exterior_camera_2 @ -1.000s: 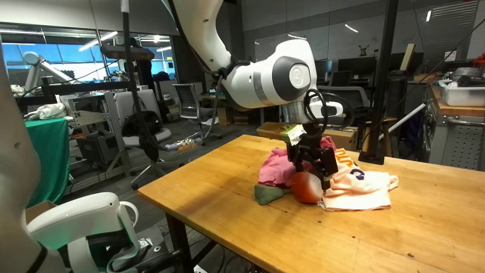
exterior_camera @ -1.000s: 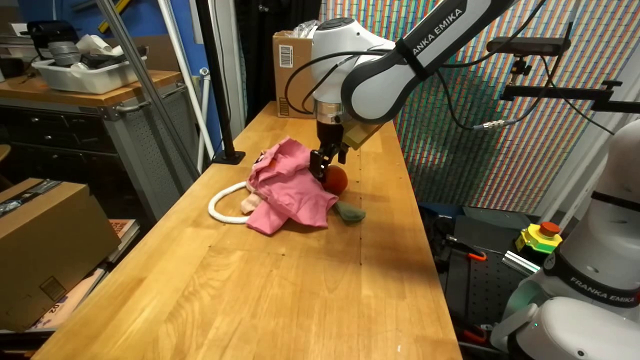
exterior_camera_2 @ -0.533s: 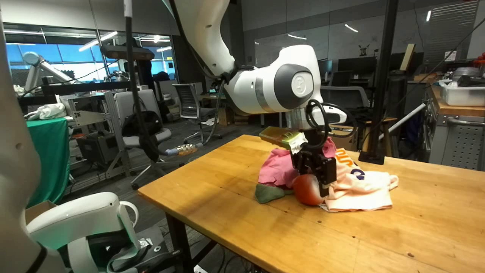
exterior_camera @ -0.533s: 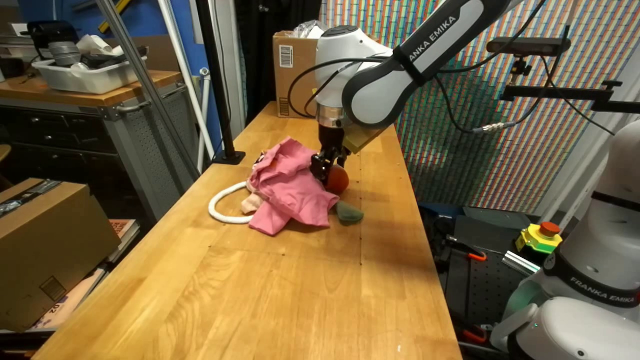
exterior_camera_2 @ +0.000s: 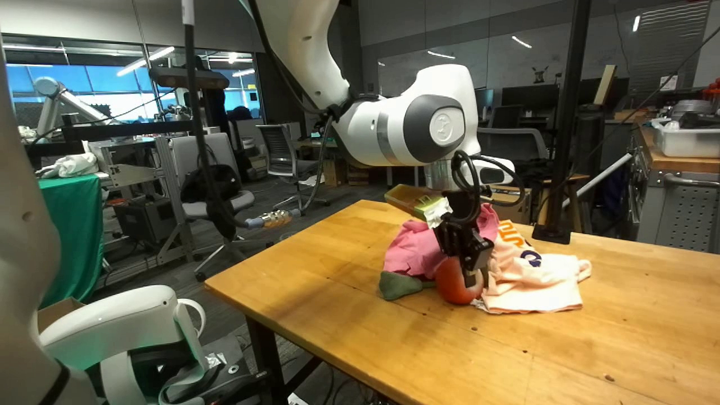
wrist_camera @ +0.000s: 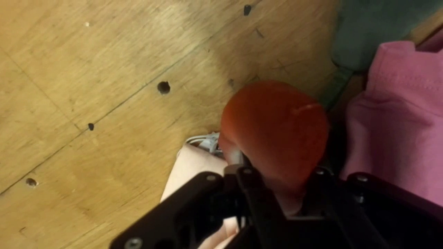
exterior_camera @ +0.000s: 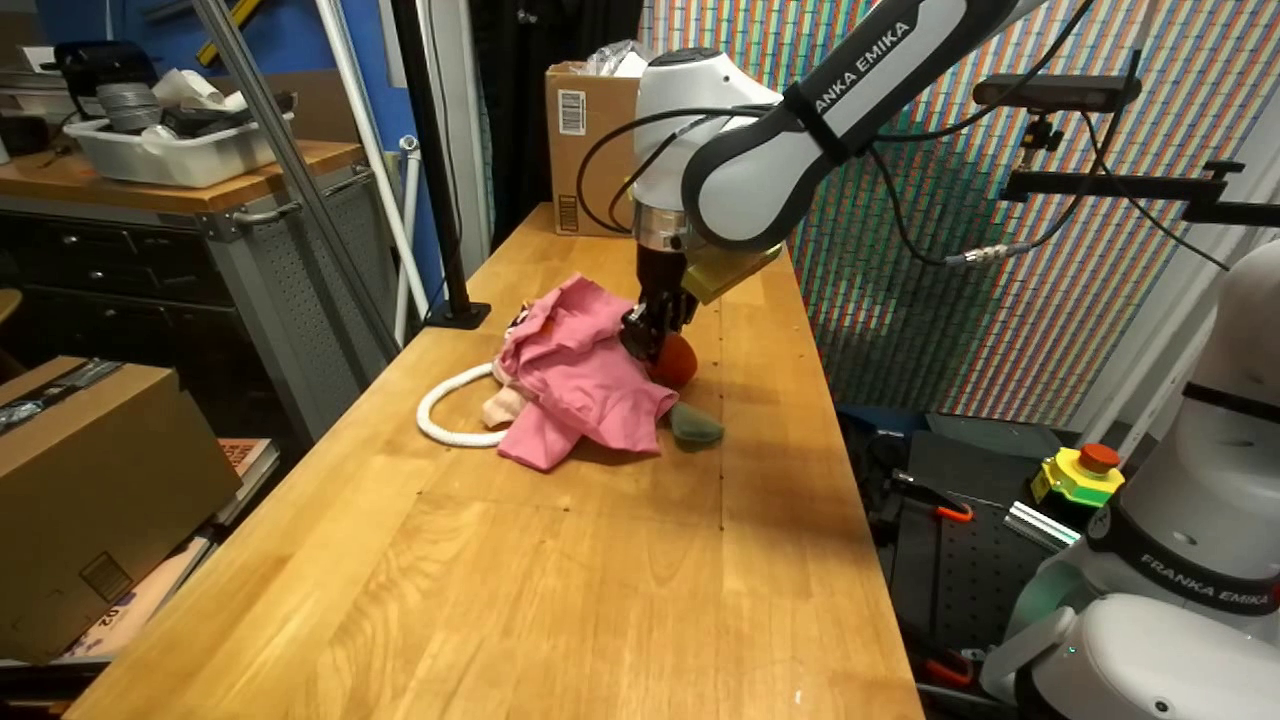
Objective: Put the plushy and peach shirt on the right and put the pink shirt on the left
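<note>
The plushy, a round red-orange ball (exterior_camera_2: 453, 284), has a green leaf-like part (exterior_camera_2: 397, 285) joined to it by a thin stem. My gripper (wrist_camera: 279, 166) has come down over it with its jaws drawn in on both sides; the plush bulges ahead of them and narrows between them in the wrist view. The fingertips are partly hidden by the plush. Next to it the pink shirt (exterior_camera: 590, 385) lies crumpled and raised. The peach shirt (exterior_camera_2: 543, 284) lies flatter, touching the plushy's side; only a bit of it shows past the pink cloth in an exterior view (exterior_camera: 503, 406).
A white rope-like loop (exterior_camera: 436, 408) sticks out beside the shirts on the wooden table (exterior_camera: 560, 600). A black post (exterior_camera: 455, 290) stands at the table's edge, and a cardboard box (exterior_camera: 590, 150) at its far end.
My gripper's jaws have drawn in from wide apart to close around the plushy. The gripper has dropped slightly, and the plushy and its green part have shifted a little.
</note>
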Controlling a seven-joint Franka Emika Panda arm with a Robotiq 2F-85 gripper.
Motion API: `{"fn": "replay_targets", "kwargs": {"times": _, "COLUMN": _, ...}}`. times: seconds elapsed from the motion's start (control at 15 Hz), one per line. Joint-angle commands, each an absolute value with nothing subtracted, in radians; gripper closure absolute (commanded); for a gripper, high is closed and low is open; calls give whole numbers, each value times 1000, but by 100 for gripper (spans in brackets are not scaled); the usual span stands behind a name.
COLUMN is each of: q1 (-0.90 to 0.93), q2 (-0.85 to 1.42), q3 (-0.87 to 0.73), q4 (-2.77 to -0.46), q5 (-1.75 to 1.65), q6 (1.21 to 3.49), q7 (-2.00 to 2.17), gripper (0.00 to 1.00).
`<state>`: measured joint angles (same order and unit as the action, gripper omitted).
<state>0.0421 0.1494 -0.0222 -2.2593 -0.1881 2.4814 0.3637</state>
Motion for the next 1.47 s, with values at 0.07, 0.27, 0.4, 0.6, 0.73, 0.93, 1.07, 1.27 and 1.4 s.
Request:
{"fn": "replay_targets", "kwargs": {"times": 0.07, "q1": 46, "q2": 91, "q3": -30, "q4": -2277, "q5": -197, "q6": 2455, "q7": 377, "gripper": 91}}
{"fn": "replay_targets", "kwargs": {"times": 0.27, "q1": 50, "q2": 29, "q3": -34, "q4": -2287, "q5": -257, "q6": 2422, "q7": 420, "gripper": 89}}
{"fn": "replay_targets", "kwargs": {"times": 0.4, "q1": 47, "q2": -25, "q3": -31, "q4": -2289, "q5": -323, "q6": 2395, "q7": 471, "gripper": 89}}
{"fn": "replay_targets", "kwargs": {"times": 0.6, "q1": 31, "q2": -104, "q3": -12, "q4": -2281, "q5": -420, "q6": 2339, "q7": 542, "gripper": 89}}
{"fn": "replay_targets", "kwargs": {"times": 0.73, "q1": 16, "q2": -150, "q3": 3, "q4": -2273, "q5": -475, "q6": 2313, "q7": 579, "gripper": 89}}
{"fn": "replay_targets", "kwargs": {"times": 0.93, "q1": -10, "q2": -208, "q3": 21, "q4": -2254, "q5": -515, "q6": 2275, "q7": 593, "gripper": 89}}
{"fn": "replay_targets", "kwargs": {"times": 1.07, "q1": -28, "q2": -234, "q3": 31, "q4": -2238, "q5": -521, "q6": 2246, "q7": 582, "gripper": 89}}
{"fn": "replay_targets", "kwargs": {"times": 1.27, "q1": -48, "q2": -259, "q3": 41, "q4": -2223, "q5": -510, "q6": 2217, "q7": 563, "gripper": 89}}
{"fn": "replay_targets", "kwargs": {"times": 1.4, "q1": -57, "q2": -262, "q3": 41, "q4": -2209, "q5": -497, "q6": 2188, "q7": 544, "gripper": 89}}
